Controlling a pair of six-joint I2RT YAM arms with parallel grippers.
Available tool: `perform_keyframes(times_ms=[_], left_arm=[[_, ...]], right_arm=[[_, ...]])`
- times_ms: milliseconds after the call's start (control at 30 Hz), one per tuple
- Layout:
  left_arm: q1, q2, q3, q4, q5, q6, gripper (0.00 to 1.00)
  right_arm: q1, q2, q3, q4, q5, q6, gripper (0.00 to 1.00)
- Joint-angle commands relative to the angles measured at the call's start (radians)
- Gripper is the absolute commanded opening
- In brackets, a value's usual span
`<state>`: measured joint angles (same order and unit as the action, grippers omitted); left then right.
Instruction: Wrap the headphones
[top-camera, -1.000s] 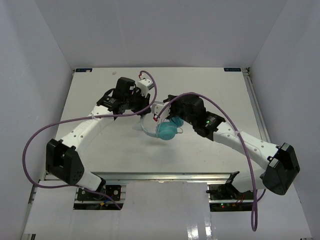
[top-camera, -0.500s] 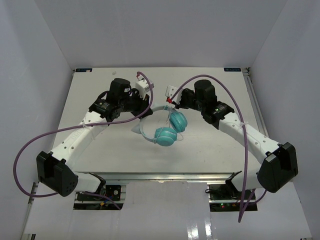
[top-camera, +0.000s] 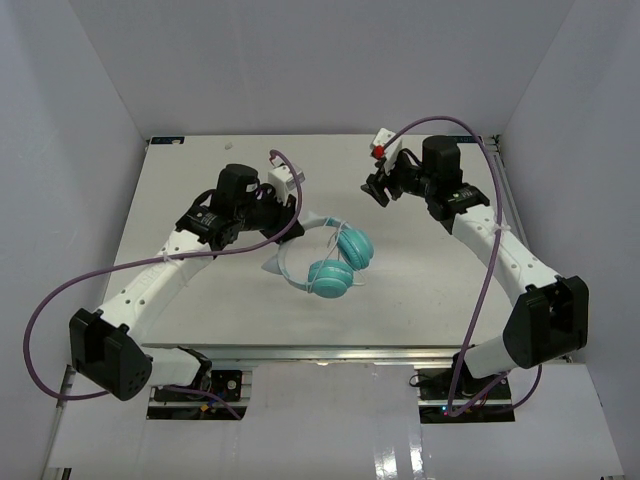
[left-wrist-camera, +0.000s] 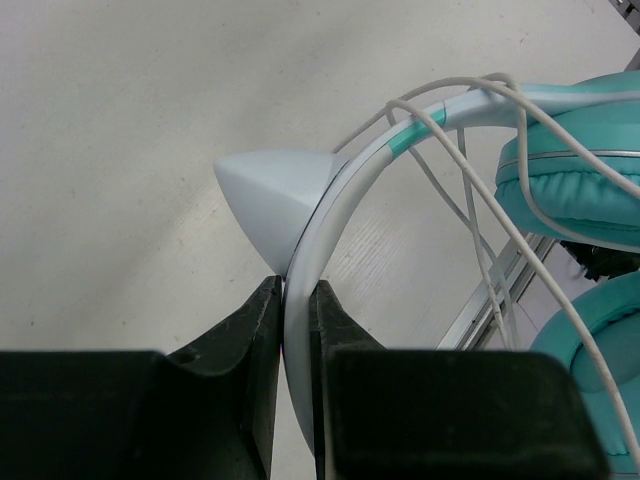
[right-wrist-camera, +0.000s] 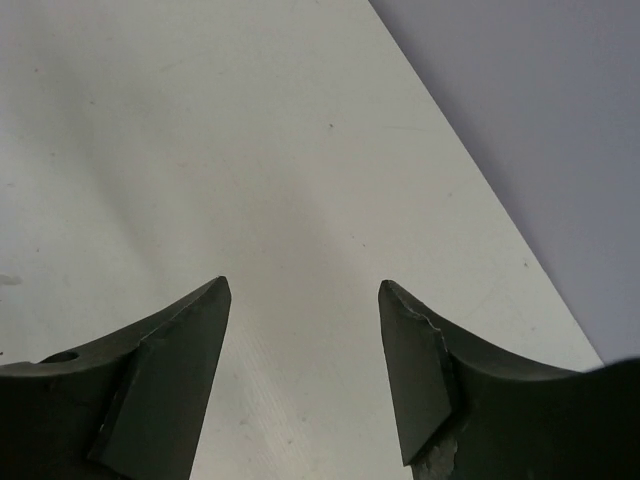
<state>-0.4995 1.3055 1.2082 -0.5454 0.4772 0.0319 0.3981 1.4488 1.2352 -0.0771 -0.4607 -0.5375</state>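
**Item 1, headphones** (top-camera: 326, 258): hanging approx. mid-worktop (top-camera: 200, 180), headband (left-wrist-camera: 335, 205) uppermost, 2 teal ear cups (top-camera: 352, 244) dangling low. Can't tell if they are touching the surface. Pale cord (left-wrist-camera: 478, 215) is looping loosely over the headband and across the cups in several strands, none taut.

**Item 2, left fingers** (top-camera: 293, 222): pinching the headband edge-on, narrow, keeping the set lifted.

**Item 3, right fingers** (top-camera: 377, 190): spreading wide, holding nothing, facing bare worktop nr the far edge.

**Change:** 1 s back the right fingers were narrow and at the cups. Now they are pulling away toward the far edge, well apart from the set.

**Reading:** 1 pass of cord prob. just let go. Wrap is looking part-done, with loose strands still needing another pick-up.
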Motion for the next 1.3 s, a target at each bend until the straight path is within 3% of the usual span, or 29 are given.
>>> perform_keyframes(times_ms=[0, 333, 967, 1267], left_arm=[[0.000, -0.050, -0.038, 0.083, -0.025, -0.079, 0.00], [0.046, 0.053, -0.160, 0.279, -0.032, -0.120, 0.00], [0.121, 0.344, -0.110, 0.479, 0.010, -0.088, 0.00], [0.142, 0.374, -0.075, 0.490, 0.027, -0.093, 0.00]], right_arm=[[-0.033, -0.016, 0.017, 0.014, 0.014, 0.111, 0.72], [-0.071, -0.100, -0.120, 0.020, -0.029, 0.201, 0.76], [-0.073, -0.187, -0.293, 0.046, -0.060, 0.221, 0.77], [-0.071, -0.174, -0.321, 0.049, -0.092, 0.181, 0.81]])
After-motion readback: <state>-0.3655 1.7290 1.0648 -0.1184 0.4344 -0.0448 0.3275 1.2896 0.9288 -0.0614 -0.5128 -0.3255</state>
